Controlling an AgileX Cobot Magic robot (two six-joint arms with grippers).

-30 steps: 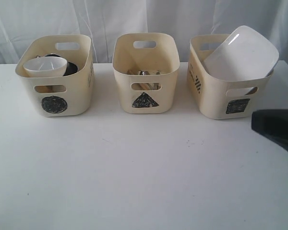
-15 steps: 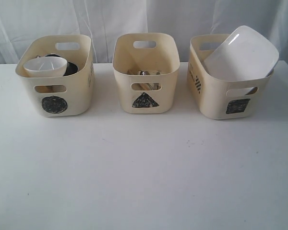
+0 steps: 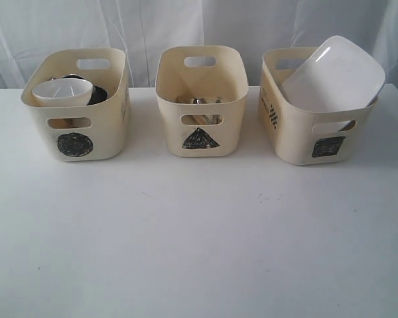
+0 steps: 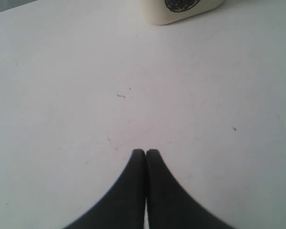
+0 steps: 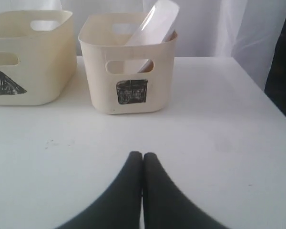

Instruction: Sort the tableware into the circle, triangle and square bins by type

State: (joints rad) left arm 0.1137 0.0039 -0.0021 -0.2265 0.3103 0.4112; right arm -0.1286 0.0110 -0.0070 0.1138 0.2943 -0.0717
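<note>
Three cream bins stand in a row at the back of the white table. The circle bin [image 3: 79, 106] on the left holds a small white bowl [image 3: 62, 92] resting on dark mugs [image 3: 96, 94]. The triangle bin [image 3: 200, 99] in the middle holds steel cutlery and wooden chopsticks [image 3: 199, 101]. The square bin [image 3: 315, 116] on the right holds a large white plate [image 3: 333, 74], tilted and sticking out above the rim. Neither arm shows in the exterior view. My left gripper [image 4: 146, 151] is shut and empty over bare table. My right gripper [image 5: 142, 154] is shut and empty, short of the square bin [image 5: 128, 71].
White curtains hang behind the table [image 3: 199, 238]. The table's right edge [image 5: 264, 93] runs close beside the square bin. The base of the circle bin [image 4: 181, 9] shows in the left wrist view.
The right arm, seen as a dark shape at the exterior view's right edge one second ago, has withdrawn out of that view. The bins and their contents have not moved.
</note>
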